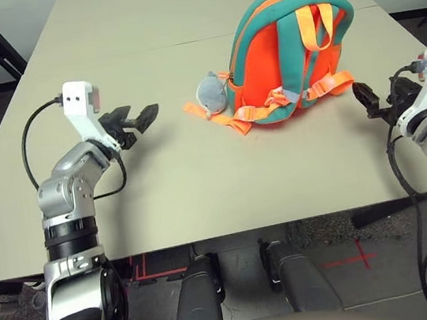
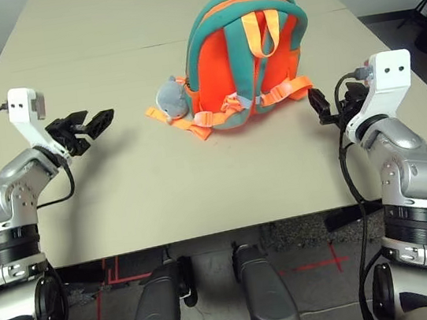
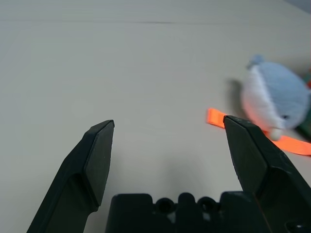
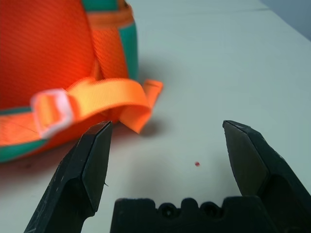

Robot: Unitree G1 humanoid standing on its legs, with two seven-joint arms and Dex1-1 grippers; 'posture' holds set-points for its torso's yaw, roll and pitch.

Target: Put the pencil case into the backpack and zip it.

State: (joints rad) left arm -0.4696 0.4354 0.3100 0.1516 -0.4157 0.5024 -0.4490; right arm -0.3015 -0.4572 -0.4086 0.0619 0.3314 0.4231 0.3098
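Backpack standing on the surface between two open, empty grippers.

The orange backpack (image 1: 290,54) with teal trim stands upright near the middle of the beige surface (image 1: 201,185), its strap side turned to the robot. A grey-white plush toy (image 1: 210,94) lies just beside its lower left corner, touching an orange strap (image 3: 216,118). The left gripper (image 1: 130,124) hovers well to the left of the toy, its two black fingers spread wide with nothing between them. The right gripper (image 4: 167,150) is near the lower right corner of the backpack, also wide open and empty; in the head views its fingers are partly hidden by the wrist. The zipper side of the backpack faces away, so I cannot tell if it is closed. The pencil case is probably inside, but this is hidden.
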